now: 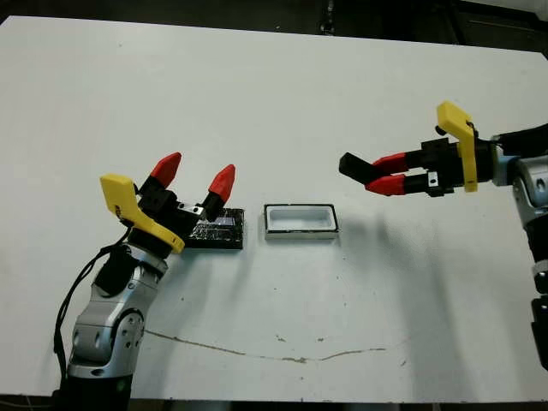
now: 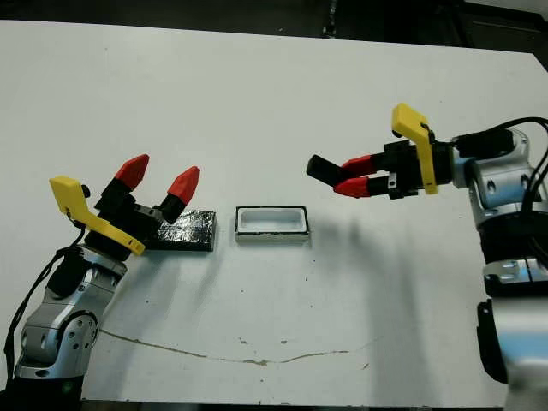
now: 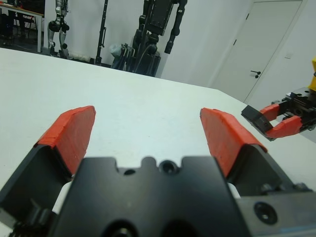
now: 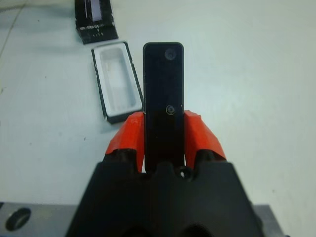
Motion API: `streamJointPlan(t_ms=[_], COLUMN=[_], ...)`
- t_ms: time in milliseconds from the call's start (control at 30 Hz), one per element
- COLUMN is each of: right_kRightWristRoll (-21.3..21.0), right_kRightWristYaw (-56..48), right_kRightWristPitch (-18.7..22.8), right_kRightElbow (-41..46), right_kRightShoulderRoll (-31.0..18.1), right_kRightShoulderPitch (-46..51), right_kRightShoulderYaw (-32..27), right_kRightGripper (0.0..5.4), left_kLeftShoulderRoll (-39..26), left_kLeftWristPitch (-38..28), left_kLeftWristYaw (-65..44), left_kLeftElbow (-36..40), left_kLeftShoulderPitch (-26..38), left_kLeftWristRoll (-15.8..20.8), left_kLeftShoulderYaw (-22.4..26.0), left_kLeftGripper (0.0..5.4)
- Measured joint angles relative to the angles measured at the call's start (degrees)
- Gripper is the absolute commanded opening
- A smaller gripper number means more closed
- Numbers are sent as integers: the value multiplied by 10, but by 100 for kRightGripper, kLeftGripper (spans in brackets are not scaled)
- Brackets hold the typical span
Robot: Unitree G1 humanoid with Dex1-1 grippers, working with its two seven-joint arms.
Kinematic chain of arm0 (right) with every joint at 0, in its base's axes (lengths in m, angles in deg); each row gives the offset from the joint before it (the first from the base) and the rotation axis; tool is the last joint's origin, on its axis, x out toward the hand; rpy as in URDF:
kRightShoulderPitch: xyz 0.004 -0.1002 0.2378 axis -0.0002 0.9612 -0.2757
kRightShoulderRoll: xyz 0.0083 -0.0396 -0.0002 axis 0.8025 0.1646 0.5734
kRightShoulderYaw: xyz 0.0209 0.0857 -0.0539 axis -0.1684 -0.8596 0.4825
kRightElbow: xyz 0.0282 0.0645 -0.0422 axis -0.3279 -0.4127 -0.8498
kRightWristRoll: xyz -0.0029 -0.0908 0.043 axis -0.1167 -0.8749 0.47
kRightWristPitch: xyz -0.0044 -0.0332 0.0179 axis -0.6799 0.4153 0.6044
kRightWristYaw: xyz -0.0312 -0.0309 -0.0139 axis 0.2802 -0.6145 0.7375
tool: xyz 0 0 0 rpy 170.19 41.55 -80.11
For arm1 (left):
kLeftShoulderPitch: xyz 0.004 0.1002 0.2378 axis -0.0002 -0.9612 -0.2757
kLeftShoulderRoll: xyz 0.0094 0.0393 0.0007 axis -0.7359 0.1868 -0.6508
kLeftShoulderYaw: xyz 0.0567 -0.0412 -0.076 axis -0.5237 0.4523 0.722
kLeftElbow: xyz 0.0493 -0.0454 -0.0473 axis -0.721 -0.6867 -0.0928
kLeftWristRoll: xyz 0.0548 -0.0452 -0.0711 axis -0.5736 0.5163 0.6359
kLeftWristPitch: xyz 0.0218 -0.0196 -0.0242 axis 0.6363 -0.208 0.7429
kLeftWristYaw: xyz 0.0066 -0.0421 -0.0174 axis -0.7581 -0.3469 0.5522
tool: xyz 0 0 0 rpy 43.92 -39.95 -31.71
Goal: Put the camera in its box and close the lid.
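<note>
Fingers on my right gripper are pinching the camera; the black bar sticks out past the red tips, held in the air well clear of the white table. From the wrist view I see it clamped flat between both pads, one end pointing toward the box.

Taking the box as my landmark: it sits open on the table, white inside showing, nothing in it. The camera hangs above the table on the box's right side and a little farther from me, not over the opening. The lid lies flat on the table just beside the box on its left, with a narrow strip of table between them.

On my left gripper the fingers are spread wide with nothing between them. It stands over the lid's left end, tips raised and pointing away from me; whether its body touches the lid I cannot tell.
</note>
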Motion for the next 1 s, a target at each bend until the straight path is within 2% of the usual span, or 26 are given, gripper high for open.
streamJointPlan(t_ms=[233,533,700,1000], right_kRightWristRoll=[0,-6,1,-1], right_kRightWristYaw=[12,9,-19,-21], right_kRightWristPitch=[26,33,36,35], right_kRightElbow=[25,28,2,-2], right_kRightShoulderRoll=[43,79,103,109], right_kRightShoulderPitch=[-5,-24,-29,-29], right_kRightShoulderYaw=[22,61,66,75], right_kRightGripper=[166,166,166,166], left_kLeftShoulderRoll=[1,0,0,0], left_kLeftWristPitch=[0,1,1,1], left_kLeftWristYaw=[5,6,10,10], left_kLeftElbow=[2,6,8,8], left_kLeftShoulderPitch=[-1,-2,-2,-2], left_kLeftWristRoll=[0,-1,0,0], left_kLeftShoulderYaw=[-1,-1,-1,0], left_kLeftGripper=[540,540,540,540])
